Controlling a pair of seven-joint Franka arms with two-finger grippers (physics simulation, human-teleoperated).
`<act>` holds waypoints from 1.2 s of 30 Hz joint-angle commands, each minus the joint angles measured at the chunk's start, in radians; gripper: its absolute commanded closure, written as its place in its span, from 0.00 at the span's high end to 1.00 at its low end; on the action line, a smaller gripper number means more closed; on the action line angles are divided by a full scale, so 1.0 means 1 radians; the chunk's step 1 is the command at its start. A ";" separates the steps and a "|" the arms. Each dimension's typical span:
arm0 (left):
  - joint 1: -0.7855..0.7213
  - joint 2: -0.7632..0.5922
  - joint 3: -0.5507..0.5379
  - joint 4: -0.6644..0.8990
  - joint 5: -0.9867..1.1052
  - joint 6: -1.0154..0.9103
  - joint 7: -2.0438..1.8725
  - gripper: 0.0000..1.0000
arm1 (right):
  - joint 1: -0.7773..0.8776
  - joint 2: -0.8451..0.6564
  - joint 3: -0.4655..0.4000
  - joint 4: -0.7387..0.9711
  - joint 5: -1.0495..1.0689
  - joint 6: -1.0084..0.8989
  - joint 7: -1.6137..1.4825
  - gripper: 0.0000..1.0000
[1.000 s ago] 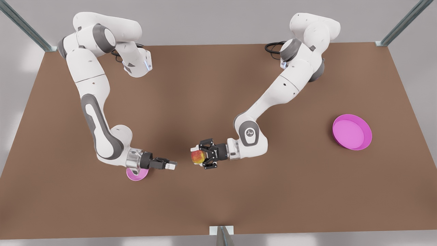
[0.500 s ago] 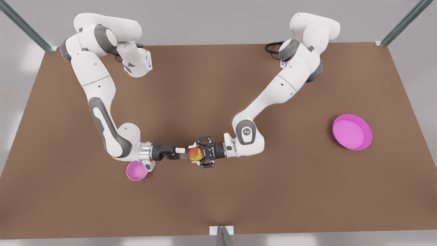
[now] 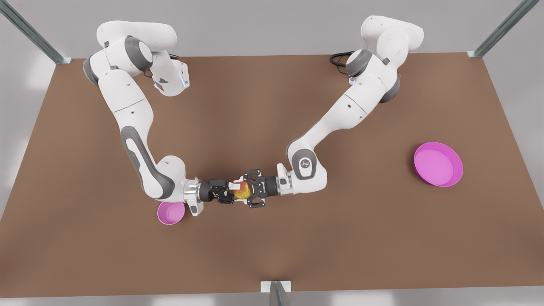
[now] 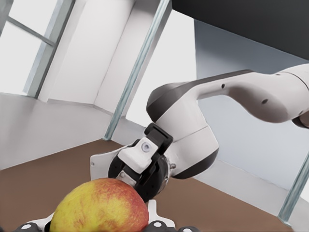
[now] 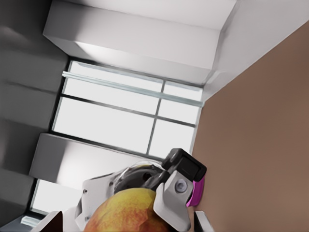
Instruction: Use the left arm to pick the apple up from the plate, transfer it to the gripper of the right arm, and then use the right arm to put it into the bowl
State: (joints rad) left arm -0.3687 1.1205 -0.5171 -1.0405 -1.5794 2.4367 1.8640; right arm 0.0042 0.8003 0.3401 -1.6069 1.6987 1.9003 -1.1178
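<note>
— Grip state of the left gripper?
— Clamped on the apple, which is held above the table.
— And the right gripper?
— Brought against the apple's other side; whether it is clamped cannot be told.
— Dishes?
— The bowl is seen near the right wrist; the plate well apart, at the front view's right.

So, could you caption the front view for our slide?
Handover: left gripper holds the apple inside the open right gripper, near the bowl.

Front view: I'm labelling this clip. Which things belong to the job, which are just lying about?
In the job: apple, plate, bowl, left end effector holding the apple, right end effector meeting it.
Just there: table, metal frame posts.
</note>
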 commanded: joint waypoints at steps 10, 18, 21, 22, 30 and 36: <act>0.001 0.001 0.000 0.000 0.002 -0.005 0.086 0.70 | 0.033 -0.004 0.000 -0.001 0.002 0.057 -0.172 0.64; 0.002 0.001 0.000 -0.001 0.002 -0.007 0.081 0.99 | 0.033 -0.006 0.002 0.002 0.004 0.065 -0.171 0.55; 0.002 -0.001 0.000 -0.001 0.002 -0.007 0.081 0.99 | 0.031 -0.006 0.002 0.002 0.002 0.065 -0.171 0.55; 0.002 0.001 0.000 -0.001 0.002 -0.007 0.081 0.99 | 0.028 -0.006 0.002 0.002 -0.001 0.062 -0.171 0.55; 0.090 -0.028 0.000 -0.085 0.019 -0.036 0.086 1.00 | -0.098 -0.013 0.000 -0.056 -0.194 -0.064 -0.165 0.55; 0.499 -0.448 0.006 -0.514 0.699 -0.319 -0.659 1.00 | -0.202 -0.013 -0.012 0.004 -0.441 -0.067 -0.157 0.56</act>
State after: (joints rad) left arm 0.0893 0.7035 -0.5099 -1.5116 -1.1975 2.2923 1.8319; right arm -0.1881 0.7893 0.3284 -1.6031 1.3736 1.8589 -1.2663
